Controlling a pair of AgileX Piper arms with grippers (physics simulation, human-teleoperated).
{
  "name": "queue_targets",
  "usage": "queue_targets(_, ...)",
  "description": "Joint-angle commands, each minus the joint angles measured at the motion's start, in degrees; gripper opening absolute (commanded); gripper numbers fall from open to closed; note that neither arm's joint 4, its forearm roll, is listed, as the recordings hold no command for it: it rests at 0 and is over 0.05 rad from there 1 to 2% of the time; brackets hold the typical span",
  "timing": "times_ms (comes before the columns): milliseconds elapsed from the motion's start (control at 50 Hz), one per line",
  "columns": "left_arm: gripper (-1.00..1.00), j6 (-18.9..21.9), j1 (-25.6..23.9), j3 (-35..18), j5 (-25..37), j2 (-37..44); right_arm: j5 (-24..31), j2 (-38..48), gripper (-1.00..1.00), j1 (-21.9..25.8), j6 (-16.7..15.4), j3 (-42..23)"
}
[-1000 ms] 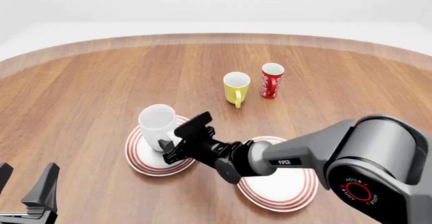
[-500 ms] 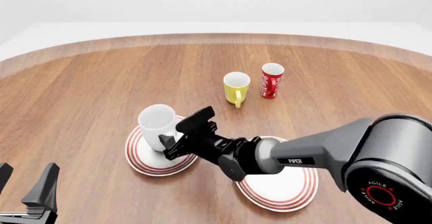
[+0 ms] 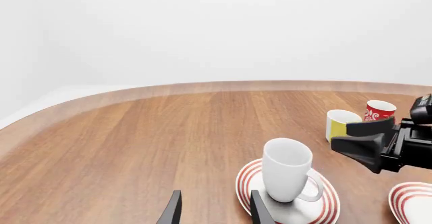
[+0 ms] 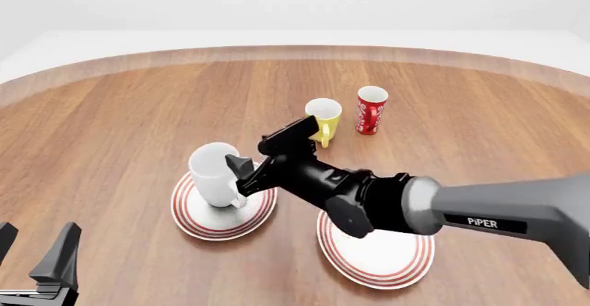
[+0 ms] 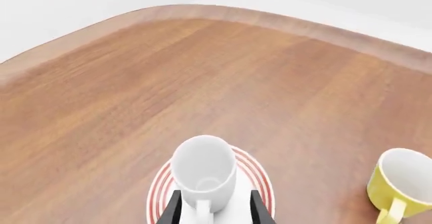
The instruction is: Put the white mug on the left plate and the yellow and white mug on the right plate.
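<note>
We note the white mug (image 4: 215, 175) standing upright on the left plate (image 4: 198, 220), so that half of the task looks done. The right claw (image 4: 261, 155) hangs just beside the mug at its 3 o'clock, fingers apart and empty; in the right wrist view they straddle the mug's handle (image 5: 204, 213) without touching it. The left claw (image 4: 35, 259) sits idle at 7 o'clock of the surface (image 4: 120, 126), fingers apart. The yellow and white mug (image 4: 322, 120) stands at about 1 o'clock from the white mug, just beside a red mug (image 4: 371, 110). The right plate (image 4: 378, 257) carries nothing. Risks, in our judgement: a sideways pull-out could catch the handle and tip or drag the white mug off its plate; reaching for the yellow mug, a wide approach could knock the red one.
</note>
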Motion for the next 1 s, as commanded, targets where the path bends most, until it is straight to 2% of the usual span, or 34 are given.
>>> queue_targets(20,1.0,0.0,0.0,0.0,0.0,0.0,0.43,-6.99,1.0,-1.92,-1.13,2.46)
queue_targets(440,1.0,0.0,0.0,0.0,0.0,0.0,0.04,-19.13,1.0,-11.11,-2.98,5.75)
queue_targets(760,1.0,0.0,0.0,0.0,0.0,0.0,-0.83,-21.68,1.0,-17.03,-2.7,6.53)
queue_targets(880,1.0,0.0,0.0,0.0,0.0,0.0,-1.3,-21.75,1.0,-20.63,-2.48,6.43)
queue_targets(1000,1.0,0.0,0.0,0.0,0.0,0.0,-1.18,-21.3,1.0,-21.97,-2.41,6.06)
